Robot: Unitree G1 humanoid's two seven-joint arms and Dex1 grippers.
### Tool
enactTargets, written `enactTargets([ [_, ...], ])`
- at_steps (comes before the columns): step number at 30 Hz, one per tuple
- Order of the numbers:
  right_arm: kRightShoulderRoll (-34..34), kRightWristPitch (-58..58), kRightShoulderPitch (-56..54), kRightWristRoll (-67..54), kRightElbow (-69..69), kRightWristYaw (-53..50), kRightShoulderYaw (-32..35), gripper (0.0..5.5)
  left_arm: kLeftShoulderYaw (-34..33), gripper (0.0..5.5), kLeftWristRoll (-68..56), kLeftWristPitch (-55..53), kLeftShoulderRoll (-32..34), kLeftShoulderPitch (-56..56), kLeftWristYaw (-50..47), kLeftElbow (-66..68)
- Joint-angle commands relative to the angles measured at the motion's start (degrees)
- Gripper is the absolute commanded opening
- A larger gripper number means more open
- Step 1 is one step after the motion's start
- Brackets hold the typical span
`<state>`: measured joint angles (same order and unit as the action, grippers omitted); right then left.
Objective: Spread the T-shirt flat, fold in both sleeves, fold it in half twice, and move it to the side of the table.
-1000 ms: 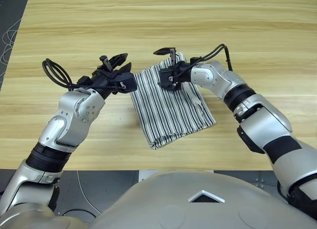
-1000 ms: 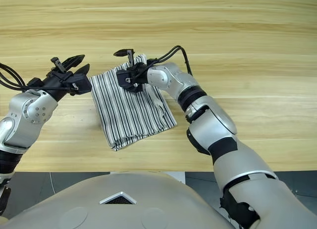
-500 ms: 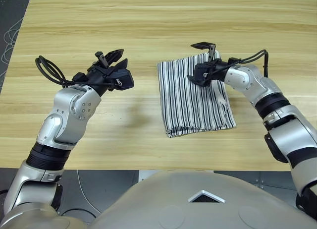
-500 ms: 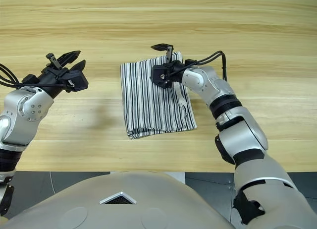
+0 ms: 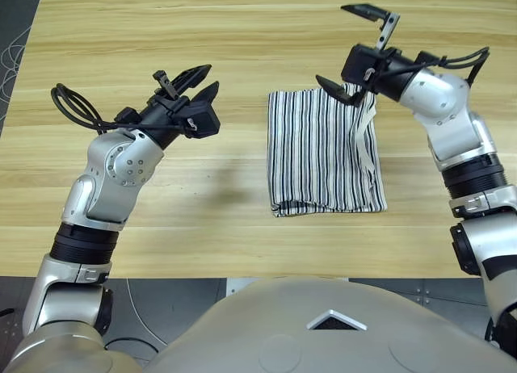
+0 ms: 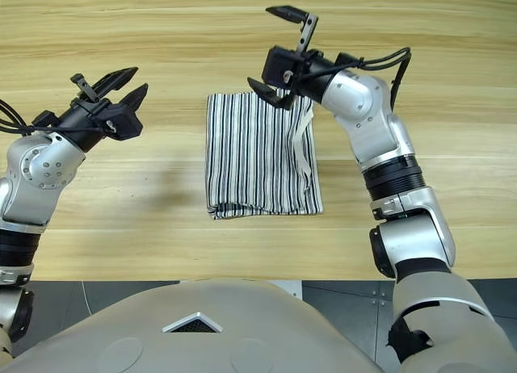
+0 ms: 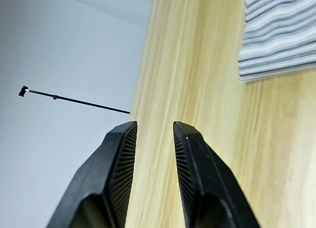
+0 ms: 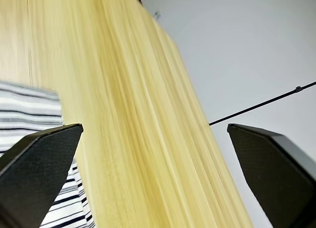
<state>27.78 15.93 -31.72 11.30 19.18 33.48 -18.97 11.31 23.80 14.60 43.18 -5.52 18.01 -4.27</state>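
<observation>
T-shirt [image 5: 323, 151], head views: folded into a soft rectangle of thin black-and-white stripes running away from the robot. It lies flat on the table, right of centre. The near edge is a rounded, layered fold, and a pale hem strip wrinkles along the right side.
Table [image 5: 161, 18], head views: light wooden planks with a long straight grain and a smooth matte top.
Left gripper [image 5: 208, 77], head views: two black tapered fingers parted by a narrow gap, with nothing between them. It is raised over bare wood, well to the left of the T-shirt.
Cable [image 5: 73, 106], head views: a black rubbery loop behind the left wrist.
Right gripper [image 5: 333, 44], head views: jaws spread wide and empty. One finger points left, beyond the far edge, the other hangs at the far right corner of the T-shirt. I cannot tell whether it touches the cloth.
Left wrist view, left gripper [image 7: 154, 127]: black fingers [image 7: 121, 159] with fine ribbed inner pads and a slim strip of wood grain visible between them.
Left wrist view, T-shirt [image 7: 281, 35]: a striped corner with stacked layers lying on the wood, apart from the fingers.
Right wrist view, right gripper [image 8: 154, 127]: two blunt black fingers [image 8: 39, 159] with a grainy texture, set far apart.
Right wrist view, T-shirt [image 8: 29, 104]: a striped edge on the wood beside one finger.
</observation>
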Motion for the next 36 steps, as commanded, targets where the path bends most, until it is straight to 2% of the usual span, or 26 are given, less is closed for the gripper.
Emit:
enactTargets([
  [1, 0.8, -8.6, -0.3, -15.4, -5.2, 11.5, 6.6, 5.5, -0.5, 1.87, -3.4, 6.8, -0.4, -1.5, 1.3, 5.4],
  [3, 5.4, -9.9, 2.5, -26.1, -5.5, 22.5, 12.3, 5.5, 1.5, 2.2, -1.2, 16.9, 1.8, -1.5, 0.2, 12.0],
  [5, 11.8, -4.2, 8.0, -28.8, -2.6, 31.5, 16.0, 5.5, 5.3, 2.51, 2.3, 29.3, 4.2, -1.2, 0.5, 19.0],
  [7, 16.0, 3.1, 12.3, -28.2, -1.7, 37.5, 17.1, 5.5, 8.9, 2.78, 5.2, 38.3, 6.0, -1.1, 1.5, 24.8],
  [10, 22.3, 16.3, 18.0, -23.7, -0.4, 44.3, 15.8, 5.5, 12.3, 3.27, 5.2, 43.5, 6.6, -0.7, 4.4, 32.1],
  [13, 26.0, 25.7, 22.6, -21.4, 2.0, 48.0, 14.7, 5.5, 14.5, 3.27, 5.0, 46.9, 7.5, 0.6, 6.8, 33.3],
  [15, 25.7, 31.1, 23.9, -19.5, 4.5, 47.5, 13.8, 5.5, 15.3, 3.27, 3.6, 47.6, 7.2, 1.1, 7.8, 33.1],
  [20, 21.4, 49.4, 24.8, -4.2, 12.3, 37.4, 9.9, 5.5, 17.6, 3.27, -1.5, 47.1, 6.3, 3.3, 11.1, 30.5],
  [25, 17.7, 63.1, 22.5, 16.7, 16.8, 22.3, 10.9, 5.5, 18.1, 3.27, -1.4, 46.9, 6.1, 3.6, 13.0, 25.7],
  [31, 16.7, 65.7, 20.5, 31.4, 17.5, 7.8, 8.9, 5.5, 18.4, 3.27, -0.1, 46.5, 5.0, 2.6, 13.9, 23.9],
  [36, 16.2, 65.3, 20.4, 35.8, 16.7, 0.2, 4.1, 5.5, 19.1, 3.27, 1.2, 46.7, 2.6, 0.7, 14.0, 25.0],
])
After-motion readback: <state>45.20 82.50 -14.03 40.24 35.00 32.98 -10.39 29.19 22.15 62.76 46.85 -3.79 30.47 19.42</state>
